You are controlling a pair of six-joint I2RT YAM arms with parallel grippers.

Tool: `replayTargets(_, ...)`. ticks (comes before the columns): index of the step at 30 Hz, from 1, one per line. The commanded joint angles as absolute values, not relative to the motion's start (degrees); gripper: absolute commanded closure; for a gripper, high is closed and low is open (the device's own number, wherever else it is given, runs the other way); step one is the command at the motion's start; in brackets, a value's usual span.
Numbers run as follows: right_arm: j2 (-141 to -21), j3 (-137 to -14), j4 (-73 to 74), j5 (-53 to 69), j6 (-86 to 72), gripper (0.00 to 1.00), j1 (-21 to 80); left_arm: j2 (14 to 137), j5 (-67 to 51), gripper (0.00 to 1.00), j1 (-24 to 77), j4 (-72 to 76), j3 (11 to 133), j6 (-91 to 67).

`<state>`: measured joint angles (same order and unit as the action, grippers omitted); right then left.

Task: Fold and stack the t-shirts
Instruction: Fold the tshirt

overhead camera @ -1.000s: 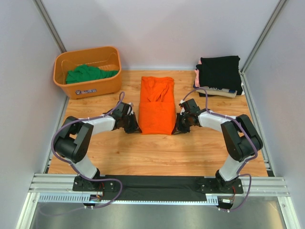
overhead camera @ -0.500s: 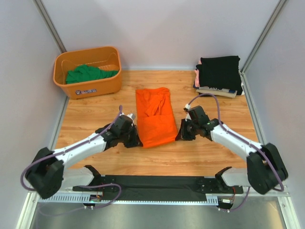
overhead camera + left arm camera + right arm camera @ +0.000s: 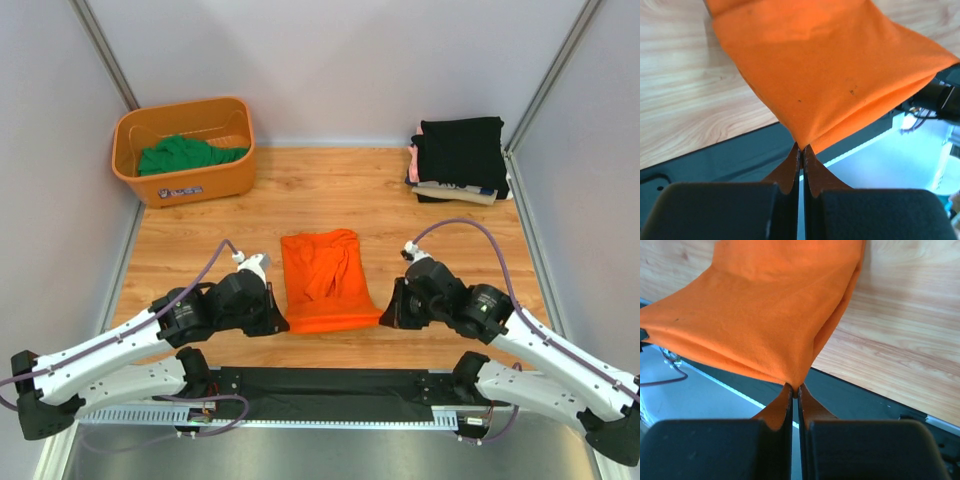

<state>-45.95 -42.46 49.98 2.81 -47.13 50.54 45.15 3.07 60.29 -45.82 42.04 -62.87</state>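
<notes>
Top external view gives me the layout: the orange shirt (image 3: 322,282) sits mid-table (image 3: 330,190) as a narrow, already doubled strip, its near edge close to the black strip (image 3: 330,385) by the arm bases. My left gripper (image 3: 272,322) is at the near left corner and my right gripper (image 3: 390,316) at the near right corner. I read that as a matched hold, one corner each, so the hem stays taut and level for the next crosswise fold away from me.

From up here I can see the jaws, which look closed on the corners. The wrist cameras settle it. On the left wrist, the fingertips (image 3: 790,167) are pressed together with a point of orange cloth pinched between them. The right wrist shows the same, jaws clamped on the other corner. Both also show several layers fanning up from the pinch, so I judge the whole thickness is caught.

Only the overhead shows the rest: a green shirt (image 3: 185,155) waiting in the basket (image 3: 150,185) at the far left, and the stack (image 3: 455,185) at the far right with a black shirt (image 3: 460,148) on top, well apart from my hold.
</notes>
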Motion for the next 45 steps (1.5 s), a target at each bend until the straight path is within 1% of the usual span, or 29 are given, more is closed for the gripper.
replayTargets(1, -47.36, -50.17, 55.54, -6.15, -46.42, 1.00, 50.19, 45.78, 11.66, 1.00, 60.47, -54.47, 48.59, -62.06)
replayTargets(4, -52.46, -54.91, 56.60, -7.47, -42.65, 1.00, 48.61, 49.21, 15.02, 1.00, 59.77, -57.73, 53.60, -60.39)
replayTargets(9, -59.83, -60.55, 56.43, -7.47, -37.63, 1.00, 43.79, 53.35, 13.54, 1.00, 54.59, -57.04, 58.00, -56.17)
replayTargets(15, -68.54, -66.44, 55.11, -3.70, -31.73, 1.00, 38.24, 57.39, 5.38, 1.00, 43.61, -52.74, 59.50, -49.93)
replayTargets(23, -79.08, -70.04, 52.21, 3.86, -26.90, 1.00, 31.91, 66.52, -6.05, 1.00, 33.58, -47.29, 59.50, -45.44)
replayTargets(27, -84.36, -74.60, 51.42, 5.80, -24.27, 1.00, 29.10, 70.83, -9.83, 1.00, 28.49, -45.36, 61.17, -42.72)
replayTargets(33, -95.70, -83.30, 50.98, 8.87, -21.45, 1.00, 26.19, 81.28, -14.49, 1.00, 21.63, -43.34, 66.70, -38.76)
replayTargets(36, -102.29, -89.28, 51.15, 10.28, -20.39, 1.00, 24.96, 90.22, -16.34, 1.00, 18.30, -42.89, 70.83, -37.71)
replayTargets(38, -107.47, -94.29, 51.33, 11.51, -19.78, 1.00, 24.26, 93.59, -17.05, 1.00, 16.45, -41.93, 73.55, -37.53)
replayTargets(42, -115.56, -102.38, 52.56, 11.34, -18.99, 1.00, 23.20, 104.99, -19.33, 1.00, 14.42, -41.48, 80.92, -36.65)
replayTargets(45, -120.49, -106.69, 52.82, 13.00, -18.63, 1.00, 22.33, 110.11, -19.25, 1.00, 14.06, -42.01, 84.36, -36.30)
